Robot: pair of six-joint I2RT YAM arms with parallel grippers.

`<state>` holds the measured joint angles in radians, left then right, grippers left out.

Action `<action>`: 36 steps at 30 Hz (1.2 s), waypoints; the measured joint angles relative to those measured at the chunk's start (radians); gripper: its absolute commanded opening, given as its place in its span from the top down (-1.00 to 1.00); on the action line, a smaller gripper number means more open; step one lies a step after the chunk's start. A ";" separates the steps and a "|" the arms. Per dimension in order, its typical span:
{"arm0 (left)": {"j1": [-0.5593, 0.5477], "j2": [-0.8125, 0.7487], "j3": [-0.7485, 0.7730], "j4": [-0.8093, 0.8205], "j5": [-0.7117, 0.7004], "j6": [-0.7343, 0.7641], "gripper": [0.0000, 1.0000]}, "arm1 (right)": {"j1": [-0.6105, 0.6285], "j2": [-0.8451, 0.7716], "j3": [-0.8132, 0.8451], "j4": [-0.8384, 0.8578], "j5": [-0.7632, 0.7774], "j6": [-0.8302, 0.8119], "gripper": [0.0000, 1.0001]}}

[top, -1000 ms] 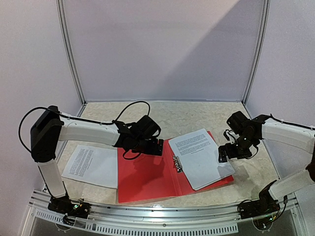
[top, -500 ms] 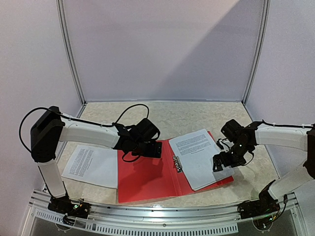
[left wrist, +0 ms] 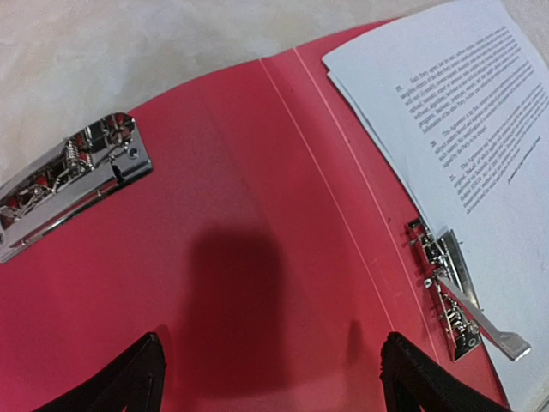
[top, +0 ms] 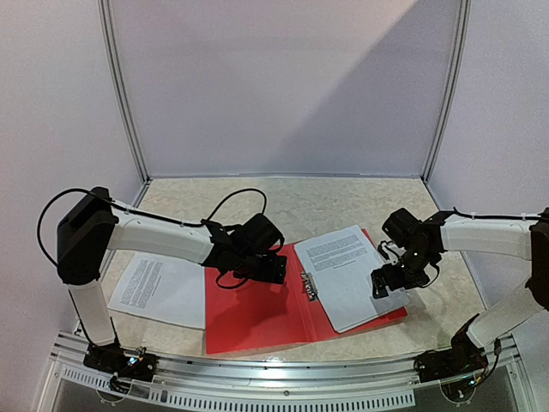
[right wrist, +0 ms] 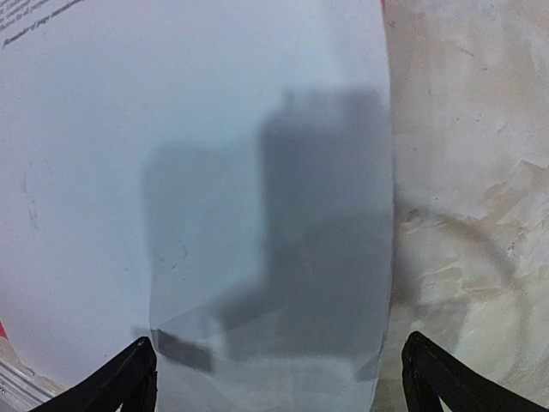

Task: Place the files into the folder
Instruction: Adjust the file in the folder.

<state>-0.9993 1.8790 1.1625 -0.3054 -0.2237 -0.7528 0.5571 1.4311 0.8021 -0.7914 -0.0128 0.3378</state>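
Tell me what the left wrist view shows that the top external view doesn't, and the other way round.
Only left wrist: a metal clip at the edge of the folder's empty cover, which the left arm hides from above. Only top external: a loose sheet on the table left of the folder, and the right jaws open over the outer edge of the other sheets. Both: the open red folder, those sheets lying on its right cover, and the spine clip beside them.
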 measured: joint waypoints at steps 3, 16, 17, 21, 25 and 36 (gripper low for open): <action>0.000 0.005 0.000 -0.001 0.003 0.000 -0.75 | 0.021 0.002 0.000 -0.001 -0.017 0.009 -0.97; 0.000 0.005 0.000 0.001 0.011 0.000 -0.74 | 0.105 -0.024 0.008 -0.036 -0.075 0.080 -0.98; 0.000 0.005 0.000 0.001 0.011 -0.001 -0.74 | 0.108 -0.025 0.008 -0.039 -0.076 0.086 -0.98; 0.000 0.005 0.000 0.001 0.013 -0.001 -0.73 | 0.120 -0.025 0.008 -0.046 -0.077 0.099 -0.97; 0.000 0.007 0.000 0.001 0.015 -0.001 -0.71 | 0.130 -0.025 0.008 -0.062 -0.077 0.108 -0.98; 0.000 0.035 0.012 -0.008 0.013 -0.009 -0.66 | 0.133 -0.048 0.032 -0.138 -0.005 0.121 -0.98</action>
<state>-0.9997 1.9141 1.1744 -0.3138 -0.2104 -0.7616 0.6903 1.3830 0.8341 -0.9295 -0.0177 0.4583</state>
